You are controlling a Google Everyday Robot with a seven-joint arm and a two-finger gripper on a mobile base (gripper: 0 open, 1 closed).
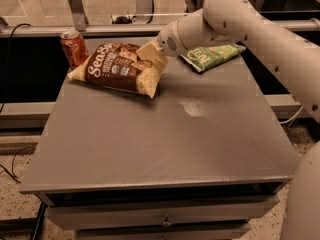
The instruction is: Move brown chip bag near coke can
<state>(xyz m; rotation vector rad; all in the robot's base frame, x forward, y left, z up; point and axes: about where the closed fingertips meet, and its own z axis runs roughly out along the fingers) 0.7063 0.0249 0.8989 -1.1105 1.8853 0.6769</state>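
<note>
The 1 gripper (156,48) is letting go of the upper right corner of the 1 brown chip bag (117,66), whose left end lies just beside the 1 coke can (73,47). 1 green bag (212,55) lies right of it on the table (150,144).

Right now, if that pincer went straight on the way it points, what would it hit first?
The chip bag: the pincer is at its right end, pointing left into it. Past the bag stands the can, though depth is unclear.
</note>
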